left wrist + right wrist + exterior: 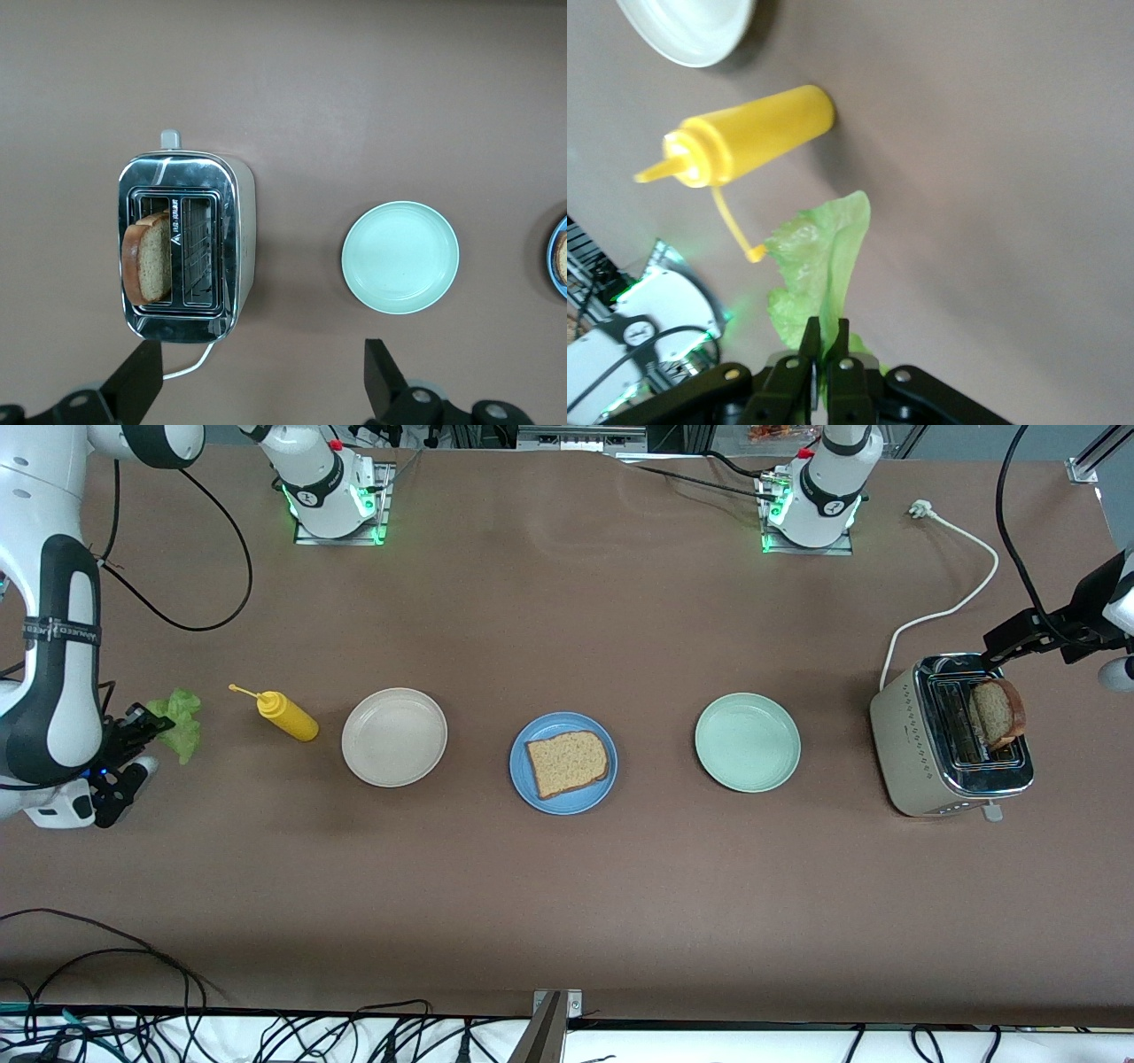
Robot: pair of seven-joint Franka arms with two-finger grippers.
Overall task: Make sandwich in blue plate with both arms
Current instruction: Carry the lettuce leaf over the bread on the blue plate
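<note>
- Front view: right gripper (pixel 146 731), at the frame's left edge, is pinched on the lettuce leaf (pixel 182 722). I see the blue plate (pixel 563 763) at centre, holding one bread slice (pixel 568 763).
- Left wrist view: left gripper (pixel 261 376) hangs spread wide at the bottom edge, over the table by the toaster (pixel 186 246), whose slot holds a toast slice (pixel 146 257).
- Right wrist view: fingers (pixel 808 341) clamp the leaf at bottom centre, mustard bottle (pixel 744 137) above.

A high front camera faces both robot bases; wrist cameras look down, sharing its toaster (pixel 952 746) and mustard bottle (pixel 285 715).
</note>
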